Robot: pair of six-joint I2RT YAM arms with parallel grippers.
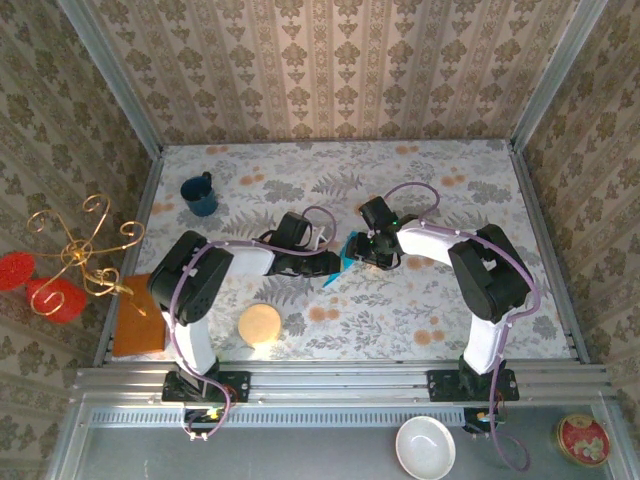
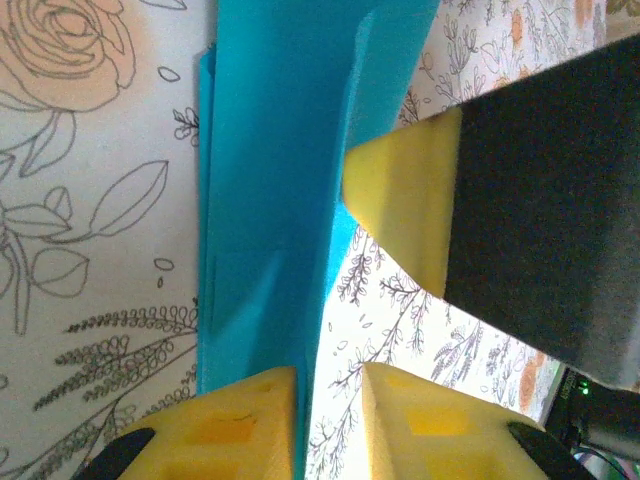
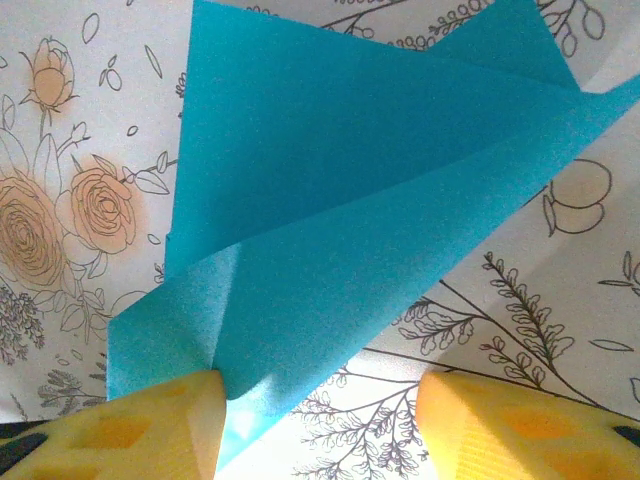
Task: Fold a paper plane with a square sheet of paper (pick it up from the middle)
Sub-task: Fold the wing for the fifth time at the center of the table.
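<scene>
**A:** While the left fingers (image 2: 240,425) stand slightly parted, where does the square sheet of paper (image 2: 265,180) lie from them?

**B:** Right in their gap. Its near end runs between them against one pad, and bare desk (image 2: 80,200) shows between it and the other pad. As I read it, they pinch nothing.

**A:** And its long axis?

**B:** Straight ahead of the left fingers. It is a folded strip running lengthwise away from them, with a raised flap along it.

**A:** What about the right fingers (image 3: 150,435)?

**B:** They are spread wide. A corner of the paper touches the inner face of one, and the other stands well apart from it. From there the paper fans forward and across to a point.

**A:** Do the two sets meet?

**B:** Nearly. Beyond the left fingers' tips, one right finger seems to touch the raised flap from the side.

**A:** Which arm is nearer for the next crease?

**B:** Both are at the paper. I judge the left better placed, since it straddles the strip along its length.

**A:** Anything farther off?

**B:** A dark blue mug (image 1: 200,195), well apart from both.
</scene>
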